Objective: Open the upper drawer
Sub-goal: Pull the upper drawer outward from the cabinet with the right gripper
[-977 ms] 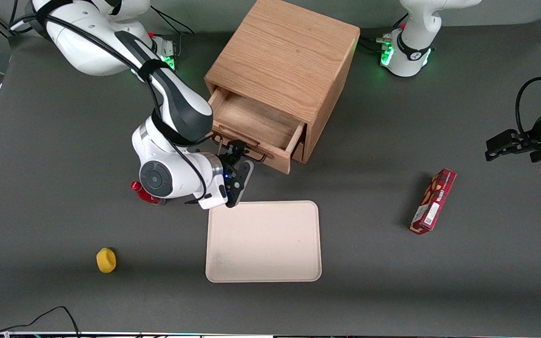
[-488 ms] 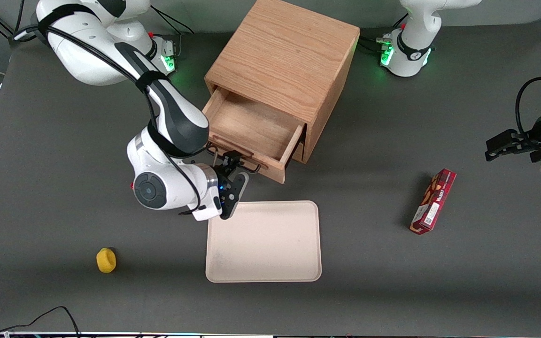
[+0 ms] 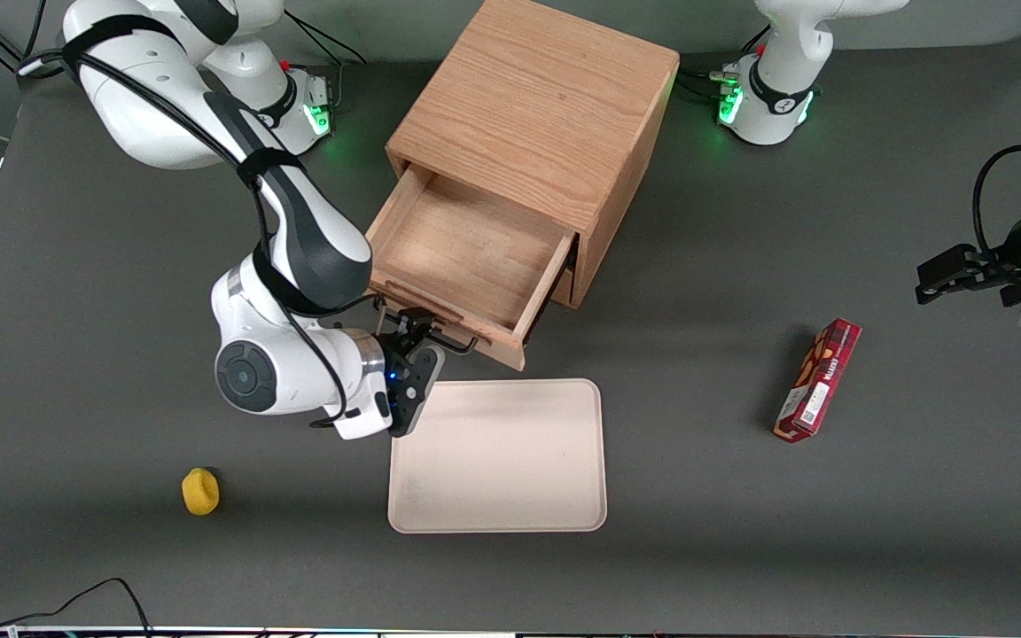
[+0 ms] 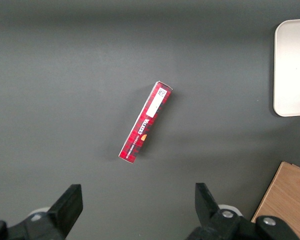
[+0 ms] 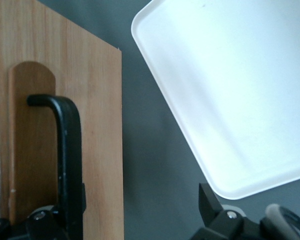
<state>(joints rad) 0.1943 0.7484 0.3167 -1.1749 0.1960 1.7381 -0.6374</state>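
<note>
The oak cabinet [image 3: 537, 97] stands in the middle of the table. Its upper drawer [image 3: 466, 257] is pulled well out toward the front camera, and its plain wooden inside holds nothing. The black bar handle [image 3: 444, 338] runs along the drawer front [image 5: 97, 150]. My right gripper [image 3: 417, 330] is at that handle, nearer the front camera than the drawer. In the right wrist view the gripper [image 5: 137, 212] is open wide, with one finger against the handle [image 5: 70, 150] and the other out over the dark table.
A cream tray [image 3: 497, 456] [image 5: 230, 90] lies just in front of the drawer, close under my wrist. A red box [image 3: 816, 381] [image 4: 146, 122] lies toward the parked arm's end. A small yellow object [image 3: 200, 492] sits near the front edge at the working arm's end.
The upper drawer has slid farther out of the cabinet toward the front camera. My gripper and wrist moved the same way with the handle, closer to the tray.
</note>
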